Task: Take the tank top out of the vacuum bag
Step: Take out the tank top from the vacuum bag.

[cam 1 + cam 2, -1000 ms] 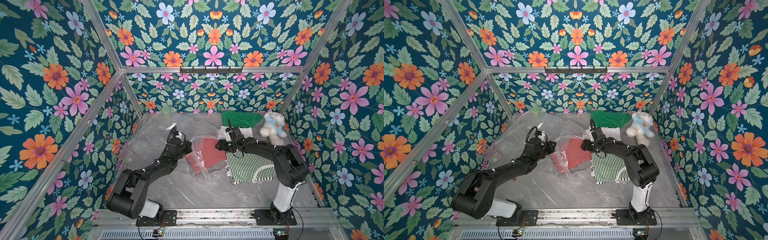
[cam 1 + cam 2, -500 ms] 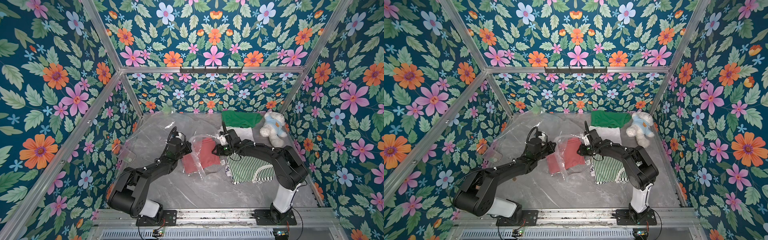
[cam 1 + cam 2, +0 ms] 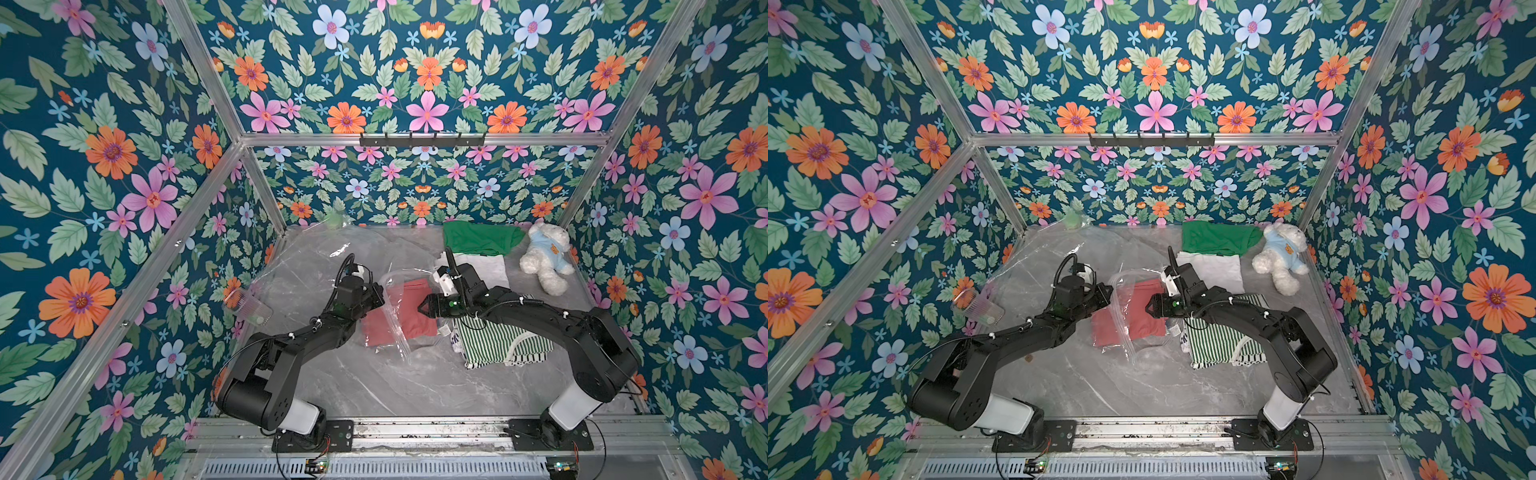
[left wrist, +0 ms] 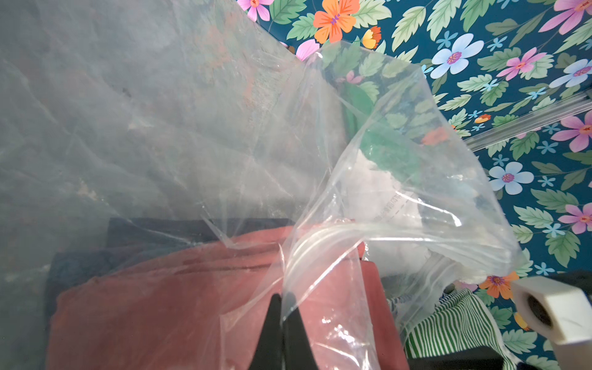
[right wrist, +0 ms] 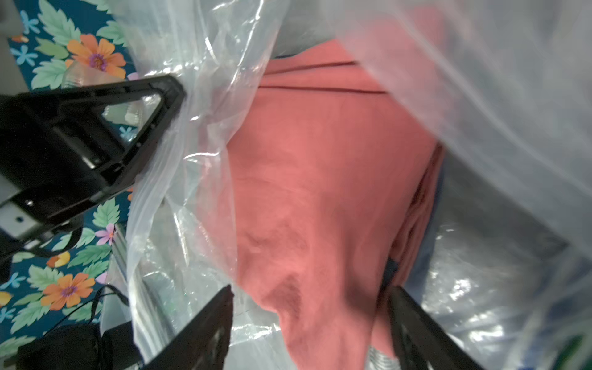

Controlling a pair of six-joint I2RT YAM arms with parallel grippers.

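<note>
The vacuum bag [image 3: 316,257] [image 3: 1050,257] lies clear and crinkled over the left and back of the table. A coral-red folded tank top [image 3: 411,307] [image 3: 1142,311] sits at the bag's mouth, with plastic over its left part. My left gripper [image 3: 379,292] [image 3: 1106,293] [image 4: 282,301] is shut on the bag's edge [image 4: 307,256] and lifts it off the tank top [image 4: 192,304]. Level with it and pointing at it, my right gripper [image 3: 419,309] [image 3: 1148,309] [image 5: 310,288] is open. Its fingers hang above the tank top's right edge.
Right of the bag lie a striped green-and-white garment [image 3: 498,343], a white cloth [image 3: 486,266] and a green shirt [image 3: 478,239]. A white teddy bear [image 3: 544,262] sits at the back right. A clear ribbed container [image 3: 247,305] leans by the left wall. Dark blue cloth [image 4: 128,230] shows under the tank top.
My right gripper has risen a little and moved back toward me, above the tank top's right edge. The left gripper keeps its hold on the bag in the same place.
</note>
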